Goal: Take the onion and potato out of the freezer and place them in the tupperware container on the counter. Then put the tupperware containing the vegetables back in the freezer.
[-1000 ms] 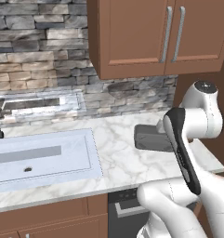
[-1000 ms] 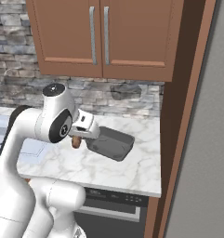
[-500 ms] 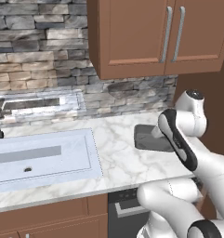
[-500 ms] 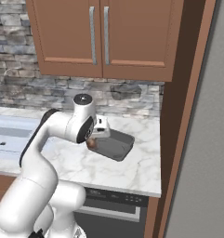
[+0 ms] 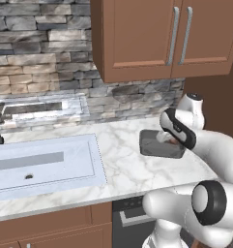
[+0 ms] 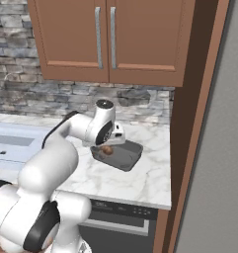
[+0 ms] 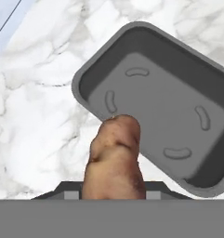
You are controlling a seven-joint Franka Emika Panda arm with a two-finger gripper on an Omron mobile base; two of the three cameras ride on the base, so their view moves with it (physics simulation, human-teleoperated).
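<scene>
Potato (image 7: 114, 160): tan-brown, lumpy, firm, likely light; your end effector (image 7: 113, 193) is clamped across its middle. It hangs over the near rim of the tupperware container (image 7: 178, 100) on the marble counter (image 7: 34, 116). Expect rolling on release; lower it first.

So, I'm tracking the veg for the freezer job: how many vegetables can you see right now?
1. A potato held in the claw above the near edge of the tupperware container on the counter. The container holds nothing yet; an onion may be elsewhere.

Veined marble counter (image 7: 34, 93), matt tray (image 7: 178, 69)
</scene>
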